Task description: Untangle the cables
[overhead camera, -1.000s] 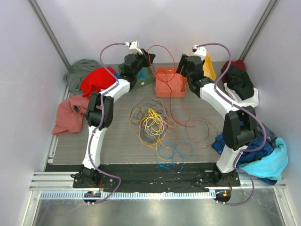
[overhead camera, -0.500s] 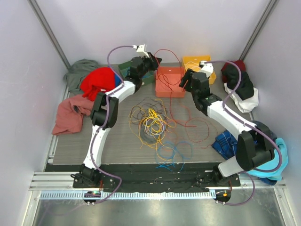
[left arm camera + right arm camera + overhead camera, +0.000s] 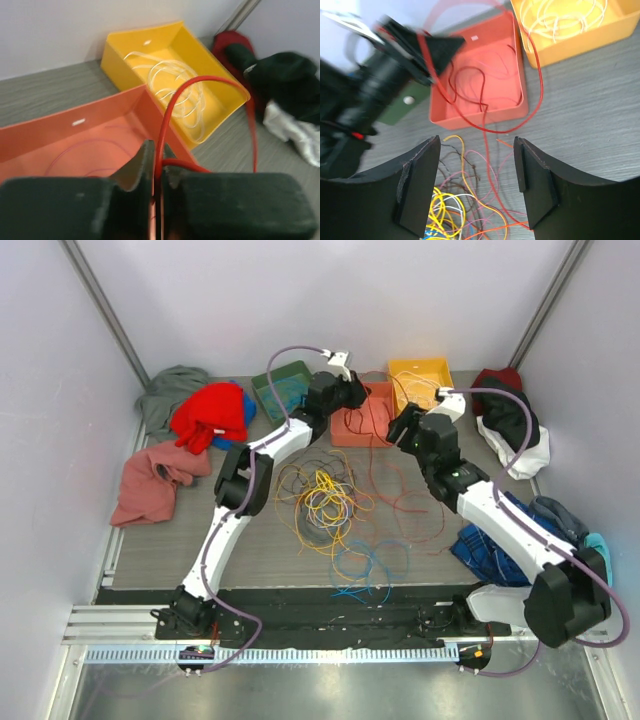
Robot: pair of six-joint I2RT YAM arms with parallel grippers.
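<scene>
While the left gripper [image 3: 156,165] pinches a red cable [image 3: 210,77] over the orange bin [image 3: 55,132], the right gripper [image 3: 476,160] gapes empty beside it; tangled cables [image 3: 322,498] lie on the table [image 3: 250,550], clothes [image 3: 210,412] heaped around.

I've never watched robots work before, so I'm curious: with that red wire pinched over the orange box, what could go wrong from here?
The left arm has its jaws pinched on the red cable over the orange bin, but its tail runs down toward the tangle; pulling might drag or tighten the pile. Its loop arcs near the yellow bin holding white cable, so it may catch that rim or drop in there.
</scene>
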